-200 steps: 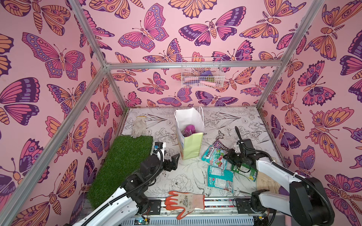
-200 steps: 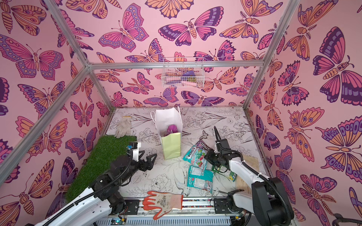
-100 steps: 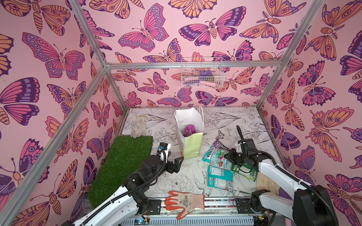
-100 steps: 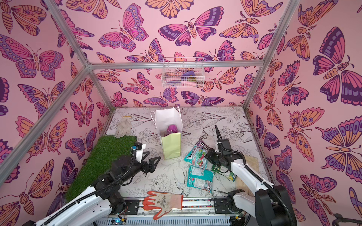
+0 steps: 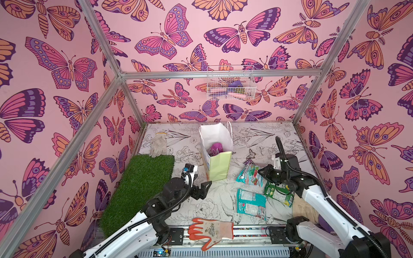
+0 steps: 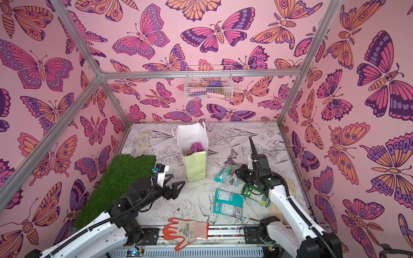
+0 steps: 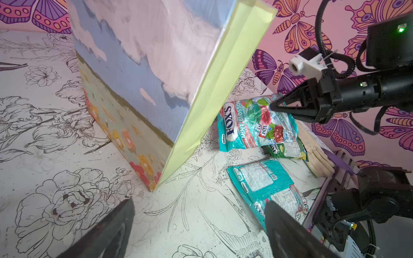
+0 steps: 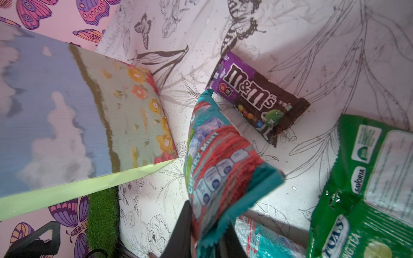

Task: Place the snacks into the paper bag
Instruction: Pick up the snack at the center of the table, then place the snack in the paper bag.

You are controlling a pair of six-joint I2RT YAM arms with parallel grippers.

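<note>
One teal packet (image 7: 252, 125) pinched by its end in the right end effector (image 7: 274, 106), long axis pointing at the bag (image 5: 218, 166), just beside it toward the tabletop (image 5: 257, 138) right edge. Left end effector (image 6: 175, 180) wide, empty, facing the bag's near corner.

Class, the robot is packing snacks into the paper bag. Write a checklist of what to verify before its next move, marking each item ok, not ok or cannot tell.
1. Grip: right claw shut on the teal glossy cherry-mint candy bag: ok, pinching one edge.
2. Lift: that bag fully off the table: cannot tell.
3. Target: pale yellow-green paper gift bag upright, mouth open: ok.
4. Room: white interior visible above the magenta packet inside: ok.
5. Path: left claw open, empty, low beside the gift bag, not over its mouth: ok.
6. Snag: small dark brown M&M's packet free of the held bag: cannot tell; they overlap in the right wrist view.
</note>
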